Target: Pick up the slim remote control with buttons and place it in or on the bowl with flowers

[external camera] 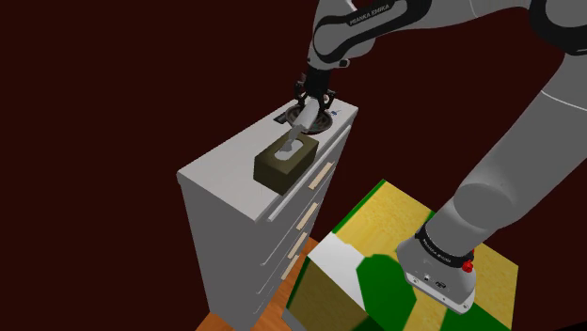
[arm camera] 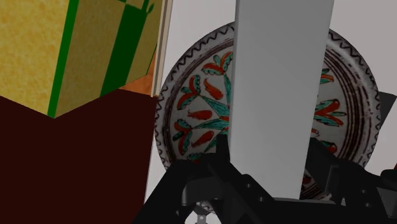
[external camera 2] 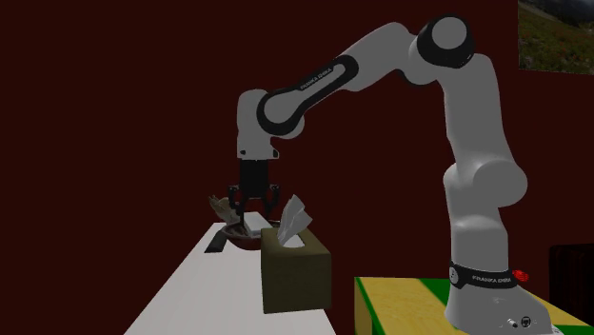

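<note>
Pinching grey remote (arm camera: pixel 280 95), gripper (external camera: pixel 314 103) over flowered bowl (arm camera: pixel 191 121), bowl close to dresser (external camera: pixel 226 179) top's edge

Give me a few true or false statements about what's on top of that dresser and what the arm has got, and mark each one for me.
1. The tool clasps a plain grey remote. True.
2. The bowl stands on the floor. False: it stands on the white dresser.
3. The bowl's inside is painted with red and teal flowers. True.
4. The tissue box is bright pink. False: it is olive brown, with a white tissue sticking up.
</note>
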